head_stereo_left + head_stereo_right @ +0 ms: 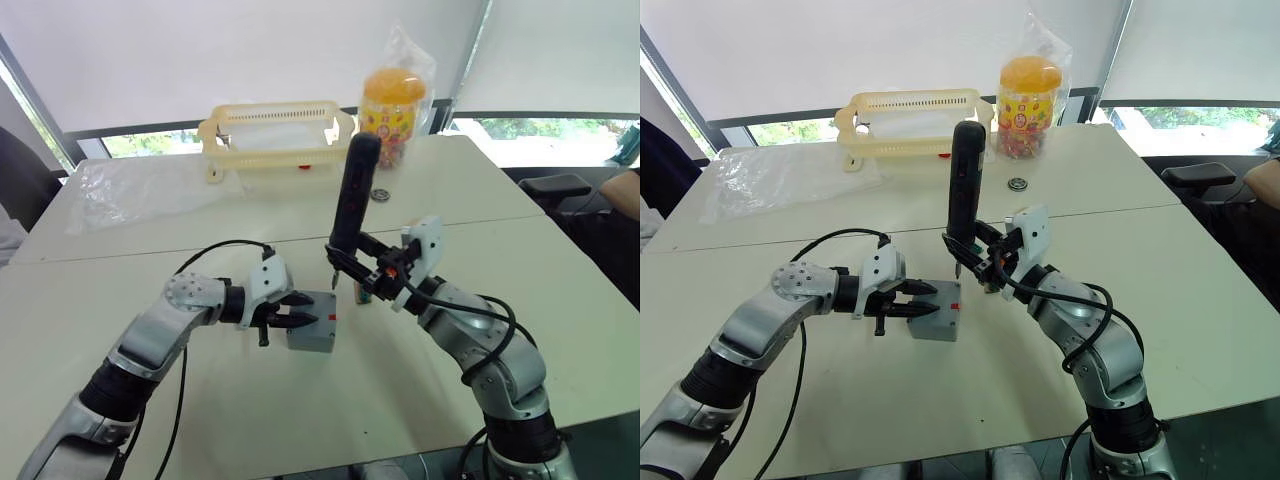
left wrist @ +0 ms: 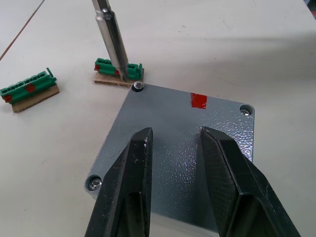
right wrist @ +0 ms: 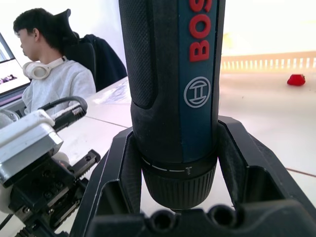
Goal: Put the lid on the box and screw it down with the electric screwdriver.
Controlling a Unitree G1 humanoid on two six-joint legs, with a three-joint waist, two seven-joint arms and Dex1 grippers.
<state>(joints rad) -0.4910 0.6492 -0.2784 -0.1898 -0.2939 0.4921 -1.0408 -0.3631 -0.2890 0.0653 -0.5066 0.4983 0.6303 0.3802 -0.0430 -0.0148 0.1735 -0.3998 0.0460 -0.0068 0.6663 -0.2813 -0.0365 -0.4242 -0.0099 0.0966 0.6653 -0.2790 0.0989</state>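
Looking down over both arms, I see the pale white surface (image 1: 300, 420) open on my near side, bare around the work spot and out toward the right edge. Along the far edge stand a large yellow slotted plastic basket (image 1: 275, 135), a bagged orange-lidded jar of sweets (image 1: 392, 115) and a crumpled clear plastic sheet (image 1: 140, 190); a small dark round disc (image 1: 380, 195) lies between them and me.

The small square grey plastic box (image 1: 936, 322) sits near the middle, and the flat grey speckled lid (image 2: 182, 148) with a red mark already lies on top of it, screws showing at three corners. My left gripper (image 1: 297, 309) reaches in from the left, its two black fingers (image 2: 128, 187) parted and lying over the lid's top rather than around its sides; I cannot tell whether they press on it.

My right gripper (image 3: 177, 163) is clamped around the slim black-blue pen-shaped electric screwdriver (image 1: 352, 190), which stands nearly upright, just beside the box on its far right. Its thin metal bit (image 2: 113, 42) comes down at the lid's far corner, the tip right beside the screw (image 2: 138, 86) there; contact I cannot tell.

Two small green ribbed connector pieces on brown cardboard (image 2: 29, 89) lie just beyond that corner, crowding that side.
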